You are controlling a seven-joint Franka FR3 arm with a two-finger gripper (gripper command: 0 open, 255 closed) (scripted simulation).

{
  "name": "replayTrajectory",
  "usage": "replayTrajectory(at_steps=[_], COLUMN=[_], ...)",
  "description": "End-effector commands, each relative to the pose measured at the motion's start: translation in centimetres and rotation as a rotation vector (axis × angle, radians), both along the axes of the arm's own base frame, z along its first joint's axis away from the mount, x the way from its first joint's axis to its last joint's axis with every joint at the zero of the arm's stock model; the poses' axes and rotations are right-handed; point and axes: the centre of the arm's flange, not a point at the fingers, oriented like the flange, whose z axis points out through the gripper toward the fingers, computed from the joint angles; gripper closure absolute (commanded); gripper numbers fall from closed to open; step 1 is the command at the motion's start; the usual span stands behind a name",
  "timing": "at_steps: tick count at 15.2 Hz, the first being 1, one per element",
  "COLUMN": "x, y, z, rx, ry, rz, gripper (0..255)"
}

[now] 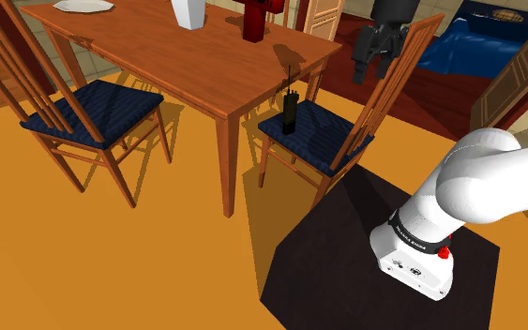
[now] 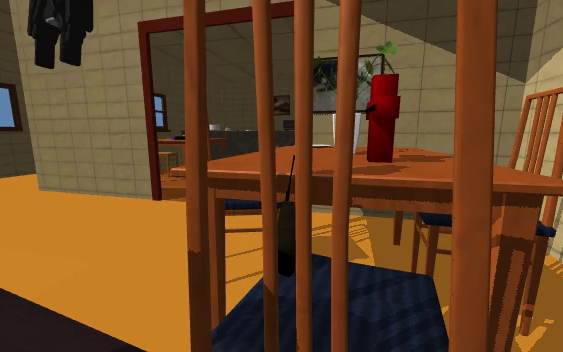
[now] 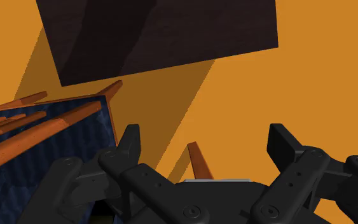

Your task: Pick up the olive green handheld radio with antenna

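Noting the gripper (image 1: 376, 58) high near the chair back (image 1: 393, 89), fingers (image 3: 130, 143) spread and empty, we judge it positioned to clear the slats (image 2: 264, 120) shielding the upright radio (image 1: 290, 111).

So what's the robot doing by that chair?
A white robot arm is trying to get the small dark radio. The radio stands upright, antenna pointing up, on the blue seat of a wooden chair beside the wooden table. The claw hangs open, up in the air near the chair's back, with nothing in it. It has not touched the radio yet.
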Motion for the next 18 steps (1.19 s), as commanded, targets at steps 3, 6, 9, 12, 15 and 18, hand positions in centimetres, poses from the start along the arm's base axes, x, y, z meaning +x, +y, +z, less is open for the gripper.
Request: replayTrajectory(at_steps=[3, 6, 9, 12, 15, 18], x=[2.2, 5.4, 8.6, 11.7, 14.9, 18.0], y=[-1.1, -2.7, -4.4, -6.2, -8.1, -10.1], z=[-0.7, -1.8, -2.9, -3.9, -4.8, -5.8], rx=[-0.004, -0.011, -0.018, -0.024, -0.031, -0.037], ry=[-0.006, -0.015, -0.024, -0.033, -0.042, -0.050], rz=[-0.015, -0.036, -0.058, -0.080, -0.102, -0.123], gripper=[0, 0, 0, 0, 0, 0])
